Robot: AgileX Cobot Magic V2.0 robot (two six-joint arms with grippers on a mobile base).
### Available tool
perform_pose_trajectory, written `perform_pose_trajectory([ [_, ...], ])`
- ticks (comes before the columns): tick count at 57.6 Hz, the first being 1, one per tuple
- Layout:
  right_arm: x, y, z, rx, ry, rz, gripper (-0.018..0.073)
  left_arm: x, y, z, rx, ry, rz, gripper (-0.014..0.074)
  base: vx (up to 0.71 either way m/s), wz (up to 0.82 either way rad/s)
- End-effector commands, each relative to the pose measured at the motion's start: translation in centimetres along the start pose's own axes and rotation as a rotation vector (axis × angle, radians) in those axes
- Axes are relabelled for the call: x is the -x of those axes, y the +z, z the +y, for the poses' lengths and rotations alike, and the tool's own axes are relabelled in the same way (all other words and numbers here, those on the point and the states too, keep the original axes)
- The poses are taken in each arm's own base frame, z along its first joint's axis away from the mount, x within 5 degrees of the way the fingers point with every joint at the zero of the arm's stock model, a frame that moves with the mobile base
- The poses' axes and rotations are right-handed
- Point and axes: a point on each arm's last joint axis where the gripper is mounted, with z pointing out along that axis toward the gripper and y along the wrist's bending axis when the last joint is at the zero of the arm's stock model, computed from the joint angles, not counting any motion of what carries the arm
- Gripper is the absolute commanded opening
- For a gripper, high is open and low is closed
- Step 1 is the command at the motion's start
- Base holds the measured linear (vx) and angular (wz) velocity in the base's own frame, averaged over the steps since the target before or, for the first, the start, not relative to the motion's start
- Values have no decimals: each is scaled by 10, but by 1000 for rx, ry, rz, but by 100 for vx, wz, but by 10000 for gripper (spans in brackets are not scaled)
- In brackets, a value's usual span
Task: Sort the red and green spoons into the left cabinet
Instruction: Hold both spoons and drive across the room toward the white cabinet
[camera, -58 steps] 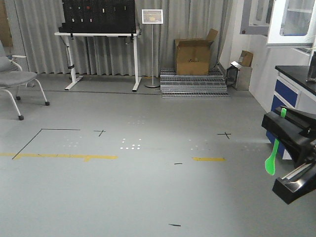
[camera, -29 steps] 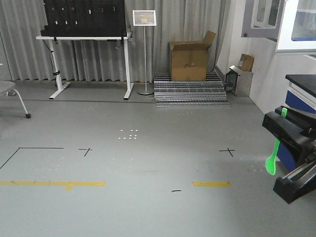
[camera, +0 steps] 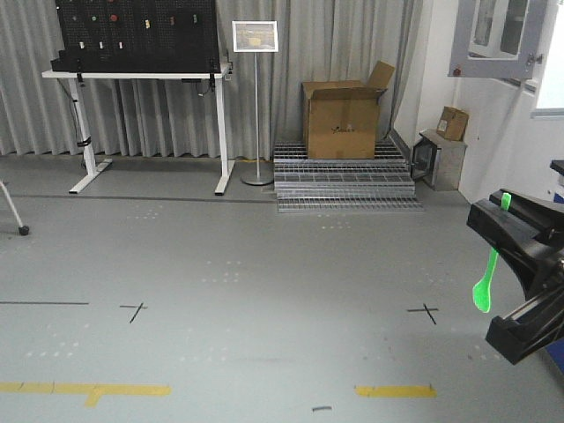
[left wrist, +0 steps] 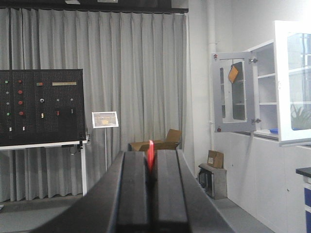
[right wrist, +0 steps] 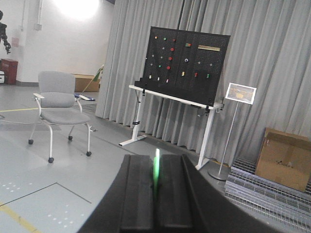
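Observation:
In the front view, my right gripper [camera: 499, 231] sits at the right edge, shut on the green spoon [camera: 482, 289]. The spoon's bowl hangs down below the jaws. The right wrist view shows the green handle [right wrist: 156, 165] edge-on between the closed black fingers [right wrist: 138, 194]. In the left wrist view, my left gripper [left wrist: 151, 170] is shut on the red spoon [left wrist: 150, 154], and only the spoon's tip shows. The white glass-doored cabinet [left wrist: 266, 116] stands at the right with one door [left wrist: 232, 92] swung open. That door also shows high in the front view [camera: 498, 40].
A cardboard box [camera: 342, 106] sits on a metal grating platform [camera: 345, 181] straight ahead. Beside them are a sign stand [camera: 256, 106] and a pegboard table [camera: 137, 53], with a small metal bin [camera: 439, 159] at the wall. A grey chair [right wrist: 58, 104] stands on the left. Tape marks [camera: 423, 310] cross the floor.
The whole front view has shifted. The floor marks slid down toward me, and the blue-fronted counter on the right mostly left the frame. Both grippers still hold their spoons the same way.

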Motion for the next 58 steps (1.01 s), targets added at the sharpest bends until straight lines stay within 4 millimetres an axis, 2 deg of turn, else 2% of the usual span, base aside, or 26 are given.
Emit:
perform_pose_trajectory([
  [1, 16, -2, 1, 18, 11, -75, -9, 19, 0, -1, -5, -11, -111, 111, 64, -1],
  [58, 15, -2, 1, 18, 11, -73, -9, 18, 0, -1, -5, -11, -107, 111, 65, -3],
])
